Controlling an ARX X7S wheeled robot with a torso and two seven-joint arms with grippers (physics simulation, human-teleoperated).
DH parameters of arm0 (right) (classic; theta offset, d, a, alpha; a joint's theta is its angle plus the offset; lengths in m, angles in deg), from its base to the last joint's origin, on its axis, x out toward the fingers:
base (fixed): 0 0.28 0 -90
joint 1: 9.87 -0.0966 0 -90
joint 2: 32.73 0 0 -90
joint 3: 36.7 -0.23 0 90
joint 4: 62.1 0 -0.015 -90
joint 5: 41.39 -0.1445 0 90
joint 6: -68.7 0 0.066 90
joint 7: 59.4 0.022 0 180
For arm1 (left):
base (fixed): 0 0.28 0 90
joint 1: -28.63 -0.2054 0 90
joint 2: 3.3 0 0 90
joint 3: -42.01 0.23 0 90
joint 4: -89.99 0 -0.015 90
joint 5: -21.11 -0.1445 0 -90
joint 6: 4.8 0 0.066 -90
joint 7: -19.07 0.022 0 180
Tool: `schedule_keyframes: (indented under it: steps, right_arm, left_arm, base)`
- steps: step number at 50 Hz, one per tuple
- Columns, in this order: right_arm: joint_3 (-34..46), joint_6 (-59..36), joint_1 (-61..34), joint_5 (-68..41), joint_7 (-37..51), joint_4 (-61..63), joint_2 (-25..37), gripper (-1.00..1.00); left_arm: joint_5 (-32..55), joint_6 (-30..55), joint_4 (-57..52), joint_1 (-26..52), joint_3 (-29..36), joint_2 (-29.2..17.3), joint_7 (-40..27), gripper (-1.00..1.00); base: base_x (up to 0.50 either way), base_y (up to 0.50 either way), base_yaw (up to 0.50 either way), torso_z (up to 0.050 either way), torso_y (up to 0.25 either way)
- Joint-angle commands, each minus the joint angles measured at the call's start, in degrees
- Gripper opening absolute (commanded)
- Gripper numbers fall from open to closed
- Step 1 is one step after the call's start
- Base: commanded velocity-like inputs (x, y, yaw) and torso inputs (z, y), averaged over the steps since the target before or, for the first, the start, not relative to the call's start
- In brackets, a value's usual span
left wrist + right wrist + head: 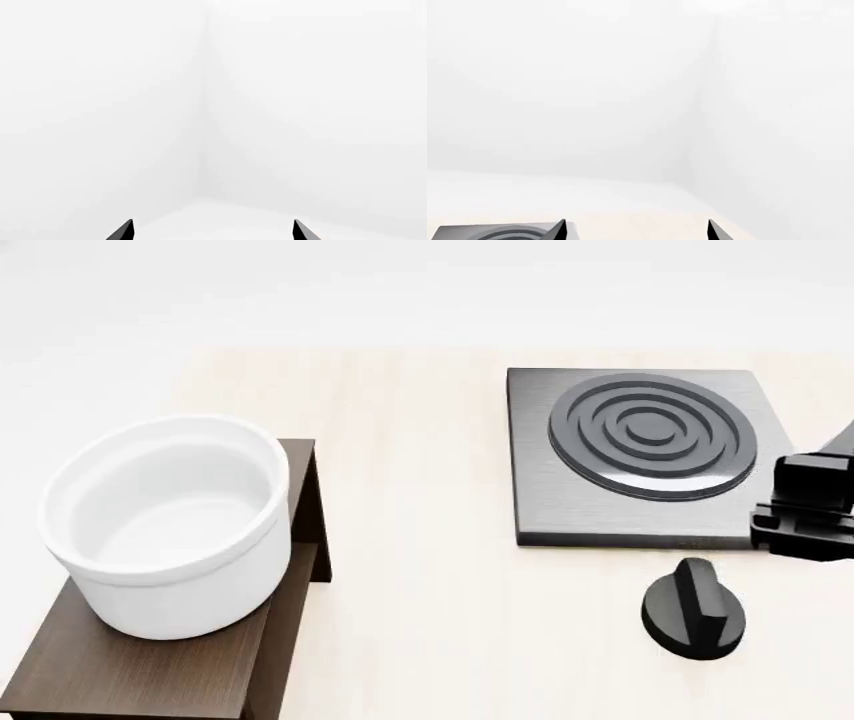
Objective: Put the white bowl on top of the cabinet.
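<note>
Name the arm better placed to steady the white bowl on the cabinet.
Left, probably. The white bowl stands on the cabinet on the robot's left; the right claw is over by the stove plate. The left claw faces only wall, though.

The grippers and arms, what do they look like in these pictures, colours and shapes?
Little of them shows. In each wrist view only two slim, black, pointed fingertips appear: the left gripper and the right gripper. In the head view, a blocky matte black part of the right arm enters at the edge, made of squared, stepped segments. No cables, markings or labels are visible anywhere.
</note>
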Motion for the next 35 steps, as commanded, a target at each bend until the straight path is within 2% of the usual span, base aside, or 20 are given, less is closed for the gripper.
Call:
schedule_keyframes:
  steps: [1,35]
  right_arm:
    - [-0.9,-1.0,-1.1,0.1,1.1,2.4,2.7,1.0]
    - [-4.7,-6.1,-5.4,-0.8,4.1,9.0,9.3,1.0]
  left_arm:
    - [0.9,1.0,-2.3,-0.2,-0.8,-0.6,-0.4,1.0]
    - [1.6,2.9,-6.1,-0.4,-1.5,-2.2,-1.0,1.0]
  base:
    - [0.0,0.0,0.0,0.0,0.0]
    - [0.0,0.0,0.0,0.0,0.0]
